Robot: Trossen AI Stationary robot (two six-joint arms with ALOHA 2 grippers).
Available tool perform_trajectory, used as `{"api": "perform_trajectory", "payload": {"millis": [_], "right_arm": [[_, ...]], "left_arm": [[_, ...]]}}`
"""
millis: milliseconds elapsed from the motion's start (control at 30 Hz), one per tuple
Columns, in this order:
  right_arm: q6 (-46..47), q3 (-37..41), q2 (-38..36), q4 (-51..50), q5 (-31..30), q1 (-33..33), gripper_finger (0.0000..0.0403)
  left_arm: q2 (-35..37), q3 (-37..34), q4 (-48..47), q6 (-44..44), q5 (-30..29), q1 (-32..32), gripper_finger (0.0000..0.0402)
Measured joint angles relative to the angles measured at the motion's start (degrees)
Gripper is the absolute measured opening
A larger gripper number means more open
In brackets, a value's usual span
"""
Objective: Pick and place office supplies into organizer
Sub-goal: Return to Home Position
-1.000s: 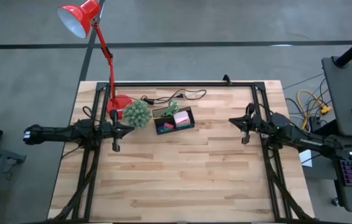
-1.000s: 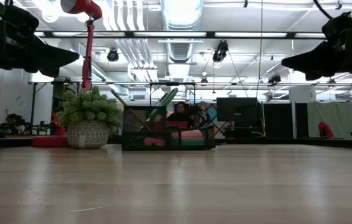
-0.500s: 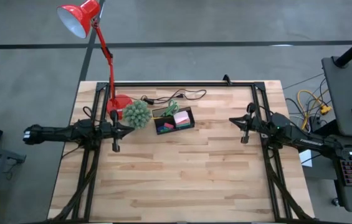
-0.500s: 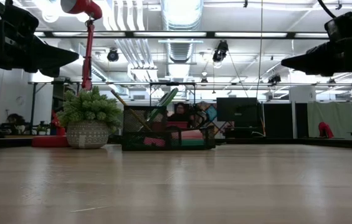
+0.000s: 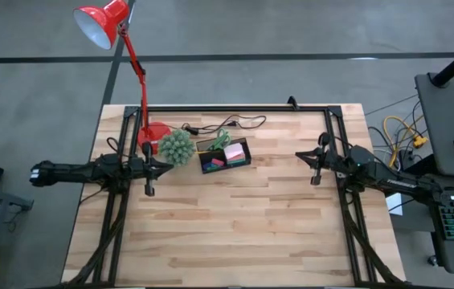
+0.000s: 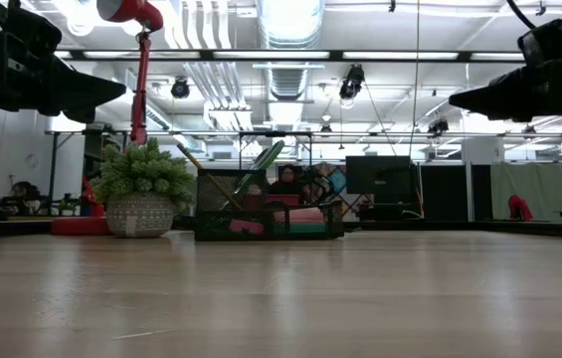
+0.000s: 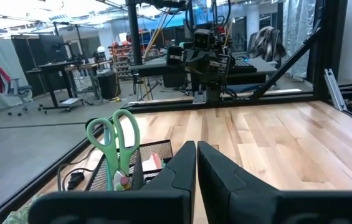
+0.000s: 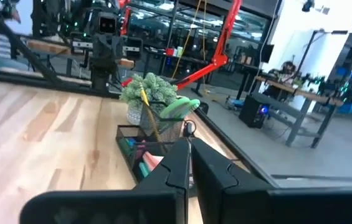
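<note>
We park the left end effector (image 7: 196, 144) and right end effector (image 8: 190, 142) closed and empty, well apart, since the organizer (image 6: 211, 204) looks filled.

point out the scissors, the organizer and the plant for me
green-handled scissors (image 7: 116, 149): left wrist view, where the two handle loops meet
organizer (image 6: 219, 204): low view, mesh wall of its taller end
spiky plant (image 6: 141, 169): low view, middle of the foliage
</note>
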State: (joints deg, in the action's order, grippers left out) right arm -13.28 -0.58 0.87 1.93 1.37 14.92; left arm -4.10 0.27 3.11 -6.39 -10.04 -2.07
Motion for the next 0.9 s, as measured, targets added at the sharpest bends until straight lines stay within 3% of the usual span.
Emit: {"api": "perform_trajectory", "payload": {"millis": [133, 433, 900], "right_arm": [[-3.08, 0.00, 0.04, -0.02, 0.02, 0.00, 0.0009], [4.10, 0.00, 0.06, -0.02, 0.04, 0.00, 0.0009], [4.26, 0.00, 0.04, 0.00, 0.04, 0.00, 0.0009]], "left_arm": [[-0.04, 0.00, 0.02, 0.00, 0.00, 0.00, 0.0001], [-0.02, 0.00, 0.02, -0.02, 0.00, 0.00, 0.0001], [-0.11, 0.00, 0.01, -0.02, 0.00, 0.00, 0.0001]]}}
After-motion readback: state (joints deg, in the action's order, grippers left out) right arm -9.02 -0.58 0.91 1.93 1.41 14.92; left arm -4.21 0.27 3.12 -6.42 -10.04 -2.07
